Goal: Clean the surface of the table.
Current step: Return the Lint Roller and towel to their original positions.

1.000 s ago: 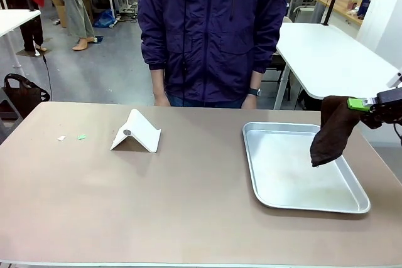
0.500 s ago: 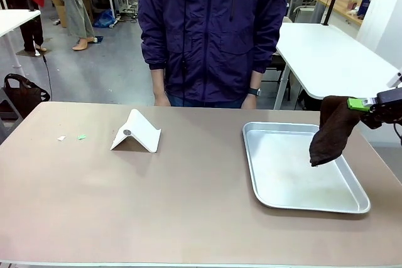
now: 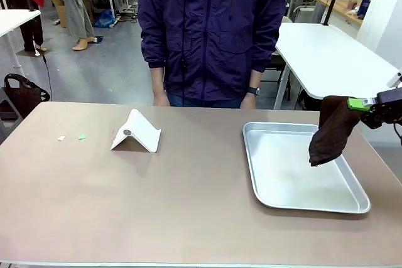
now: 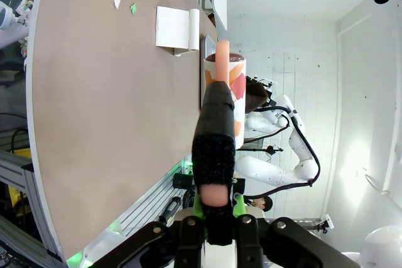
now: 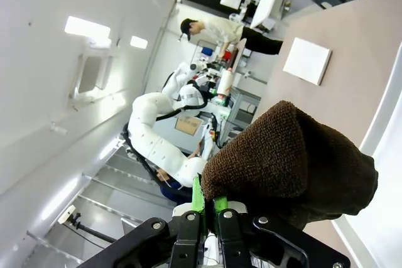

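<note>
Right gripper (image 3: 359, 104), at right edge of frame, clamps a brown cloth (image 3: 330, 130) hanging over the tray (image 3: 301, 202). Worktop (image 3: 188, 199) spans the lower frame; scraps (image 3: 72, 137) lie upper left. Risk: dangling cloth snagging the tray rim.

Left gripper (image 4: 213, 208) clamps a lint roller (image 4: 220, 123).

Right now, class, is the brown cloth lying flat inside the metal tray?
No. The brown cloth hangs from the right gripper above the metal tray, not lying in it.

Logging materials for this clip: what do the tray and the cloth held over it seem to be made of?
The tray looks like bare metal, likely aluminium or steel: silvery, dull sheen, rolled rim. The cloth in the right hand looks like dark brown terry or microfibre: fuzzy nap, hanging in soft folds.
</note>
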Tool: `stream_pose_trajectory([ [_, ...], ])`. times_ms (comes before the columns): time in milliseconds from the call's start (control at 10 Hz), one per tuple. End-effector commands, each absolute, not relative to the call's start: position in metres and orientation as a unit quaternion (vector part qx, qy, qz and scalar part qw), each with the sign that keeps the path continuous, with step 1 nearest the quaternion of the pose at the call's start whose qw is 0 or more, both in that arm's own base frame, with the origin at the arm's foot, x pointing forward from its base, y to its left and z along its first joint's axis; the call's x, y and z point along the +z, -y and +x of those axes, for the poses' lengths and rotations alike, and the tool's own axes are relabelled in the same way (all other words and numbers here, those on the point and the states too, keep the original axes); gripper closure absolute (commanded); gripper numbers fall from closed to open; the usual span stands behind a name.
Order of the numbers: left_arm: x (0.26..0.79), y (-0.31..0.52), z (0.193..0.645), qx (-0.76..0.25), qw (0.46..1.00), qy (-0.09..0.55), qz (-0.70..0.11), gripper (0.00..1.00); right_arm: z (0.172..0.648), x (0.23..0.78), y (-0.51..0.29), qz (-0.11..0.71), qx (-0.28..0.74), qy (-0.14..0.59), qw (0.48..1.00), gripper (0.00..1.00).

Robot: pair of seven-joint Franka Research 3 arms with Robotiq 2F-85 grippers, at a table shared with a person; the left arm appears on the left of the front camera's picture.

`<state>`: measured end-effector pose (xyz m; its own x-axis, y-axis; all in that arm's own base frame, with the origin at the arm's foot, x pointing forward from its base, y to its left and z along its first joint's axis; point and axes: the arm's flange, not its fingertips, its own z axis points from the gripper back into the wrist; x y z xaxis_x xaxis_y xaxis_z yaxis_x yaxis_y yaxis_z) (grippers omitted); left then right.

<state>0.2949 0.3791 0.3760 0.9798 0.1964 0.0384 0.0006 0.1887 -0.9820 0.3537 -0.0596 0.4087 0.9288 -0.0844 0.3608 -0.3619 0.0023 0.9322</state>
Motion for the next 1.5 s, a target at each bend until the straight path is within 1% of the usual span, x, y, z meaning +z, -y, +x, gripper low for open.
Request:
stream_pose_trajectory([
  [0,0.376,-0.379,0.295,0.064,0.767,0.078,-0.634,0.82,0.354,0.409,0.06,0.699,0.101,0.16,0.69,0.93],
  [100,0.402,-0.362,0.29,0.04,0.77,0.088,-0.631,0.82,0.349,0.421,0.045,0.688,0.126,0.154,0.698,0.93],
  [200,0.423,-0.334,0.301,0.001,0.782,0.079,-0.618,0.82,0.364,0.432,0.016,0.686,0.162,0.143,0.695,0.93],
  [300,0.445,-0.298,0.315,-0.021,0.814,0.077,-0.575,0.82,0.387,0.44,-0.017,0.682,0.179,0.115,0.7,0.93],
  [400,0.461,-0.269,0.327,-0.05,0.827,0.071,-0.556,0.82,0.403,0.443,-0.041,0.67,0.172,0.104,0.715,0.93],
  [600,0.485,-0.21,0.347,-0.087,0.845,0.055,-0.525,0.82,0.418,0.445,-0.094,0.647,0.179,0.09,0.736,0.93],
  [700,0.489,-0.167,0.36,-0.105,0.859,0.026,-0.501,0.82,0.423,0.443,-0.13,0.624,0.186,0.087,0.754,0.93],
  [800,0.489,-0.129,0.372,-0.11,0.872,0.024,-0.477,0.82,0.431,0.438,-0.159,0.605,0.185,0.085,0.77,0.93],
  [900,0.487,-0.091,0.388,-0.102,0.878,0.03,-0.466,0.82,0.439,0.428,-0.184,0.59,0.194,0.068,0.781,0.93],
  [1000,0.489,-0.058,0.397,-0.081,0.879,0.052,-0.467,0.82,0.447,0.416,-0.201,0.554,0.201,0.07,0.805,0.93],
  [1100,0.494,-0.026,0.404,-0.075,0.882,0.069,-0.46,0.82,0.457,0.399,-0.215,0.534,0.21,0.056,0.817,0.93],
  [1200,0.497,-0.002,0.41,-0.082,0.887,0.073,-0.447,0.82,0.467,0.384,-0.224,0.521,0.211,0.048,0.826,0.93],
  [1300,0.497,0.022,0.416,-0.086,0.895,0.072,-0.431,0.82,0.477,0.368,-0.229,0.513,0.192,0.04,0.836,0.93],
  [1400,0.495,0.044,0.425,-0.094,0.905,0.071,-0.41,0.82,0.486,0.356,-0.231,0.5,0.181,0.049,0.846,0.93],
])
